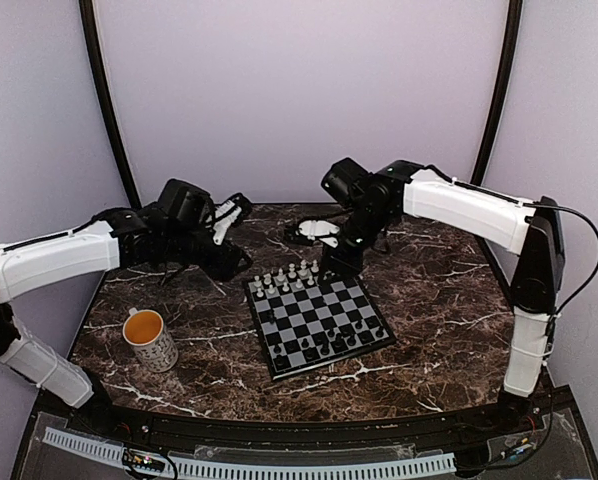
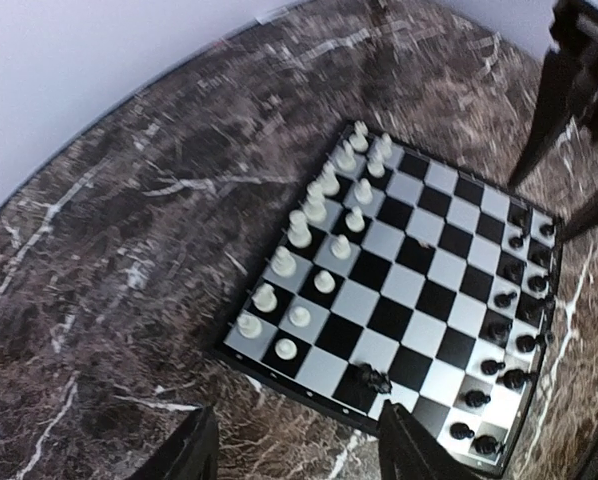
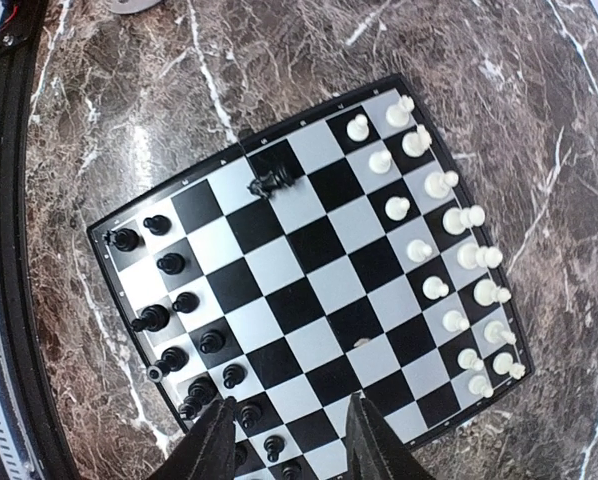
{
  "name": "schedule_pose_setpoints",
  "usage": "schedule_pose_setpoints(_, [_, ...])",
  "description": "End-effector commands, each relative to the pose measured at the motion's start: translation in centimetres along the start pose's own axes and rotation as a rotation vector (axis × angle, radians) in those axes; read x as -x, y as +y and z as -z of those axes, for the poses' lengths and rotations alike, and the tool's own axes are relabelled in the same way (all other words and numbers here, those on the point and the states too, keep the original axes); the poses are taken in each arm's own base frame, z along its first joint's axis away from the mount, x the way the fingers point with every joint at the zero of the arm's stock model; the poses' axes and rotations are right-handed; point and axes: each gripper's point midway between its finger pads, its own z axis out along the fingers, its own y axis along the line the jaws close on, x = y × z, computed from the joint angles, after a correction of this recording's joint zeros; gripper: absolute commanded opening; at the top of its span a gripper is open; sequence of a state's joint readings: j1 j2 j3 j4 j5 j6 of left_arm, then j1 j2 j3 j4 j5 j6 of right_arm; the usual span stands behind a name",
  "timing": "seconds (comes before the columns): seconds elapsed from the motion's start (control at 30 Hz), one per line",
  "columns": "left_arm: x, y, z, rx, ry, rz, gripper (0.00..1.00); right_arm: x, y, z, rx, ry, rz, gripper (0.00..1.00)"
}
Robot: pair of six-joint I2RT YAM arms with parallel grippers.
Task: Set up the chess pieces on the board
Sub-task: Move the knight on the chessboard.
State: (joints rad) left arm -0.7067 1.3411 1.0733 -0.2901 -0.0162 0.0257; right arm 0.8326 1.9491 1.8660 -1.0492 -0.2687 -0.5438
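Left gripper [image 2: 295, 442] and right gripper [image 3: 290, 440] gape empty near the glossy checkered board [image 3: 322, 238] with rounded chess pieces [image 3: 397, 208].

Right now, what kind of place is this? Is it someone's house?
Likely a robot test booth, not a house: the left arm and right arm are mounted at a marble table, plain lilac walls close around it, and the board looks laid out for practice.
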Motion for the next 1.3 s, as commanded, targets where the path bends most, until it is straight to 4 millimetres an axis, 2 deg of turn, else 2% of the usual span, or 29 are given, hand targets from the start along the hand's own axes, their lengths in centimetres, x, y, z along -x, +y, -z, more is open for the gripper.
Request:
schedule_pose_setpoints(0.0, [-4.5, -3.6, -2.5, -0.23, 0.249, -0.101, 0.54, -2.0, 0.9, -1.6, 0.045, -0.009, 0.012, 0.39])
schedule_pose_setpoints(0.03, [-4.3, -3.9, -2.8, -0.253, 0.257, -0.106, 0.53, -2.4, 1.0, -1.8, 0.043, -0.005, 0.013, 0.39])
schedule_pose_setpoints(0.07, [-5.7, -4.4, -3.8, -0.286, 0.317, -0.105, 0.51, -2.7, 1.0, -1.9, 0.037, -0.005, 0.015, 0.39])
schedule_pose_setpoints(0.1, [-5.5, -4.6, -4.1, -0.297, 0.323, -0.108, 0.51, -3.1, 1.1, -2.1, 0.037, 0.003, 0.012, 0.39])
schedule_pose_setpoints(0.13, [-6.7, -4.6, -4.9, -0.298, 0.375, -0.111, 0.49, -3.3, 1.2, -2.2, 0.034, 0.004, 0.012, 0.39])
schedule_pose_setpoints(0.27, [-7.9, -3.2, -6.7, -0.219, 0.423, -0.16, 0.47, -3.8, 1.6, -2.2, 0.037, -0.003, 0.014, 0.4])
schedule_pose_setpoints(0.5, [-11.4, -2.5, -9.0, -0.081, 0.539, -0.384, 0.52, -4.3, 1.5, -2.7, 0.04, 0.001, -0.002, 0.4])
schedule_pose_setpoints(0.63, [-12.8, -2.7, -10.4, -0.059, 0.592, -0.443, 0.53, -4.4, 1.5, -2.6, 0.046, -0.004, -0.007, 0.4])
schedule_pose_setpoints(0.9, [-12.9, -3.3, -11.8, -0.068, 0.583, -0.456, 0.54, -4.9, 1.5, -2.8, 0.05, -0.004, -0.018, 0.4])
schedule_pose_setpoints(1.07, [-13.1, -4.4, -12.5, -0.117, 0.58, -0.455, 0.54, -4.9, 1.2, -2.7, 0.046, -0.007, -0.022, 0.4])
schedule_pose_setpoints(1.27, [-12.3, -5.9, -12.8, -0.183, 0.539, -0.43, 0.54, -4.8, 1.3, -2.5, 0.051, -0.012, -0.023, 0.4])
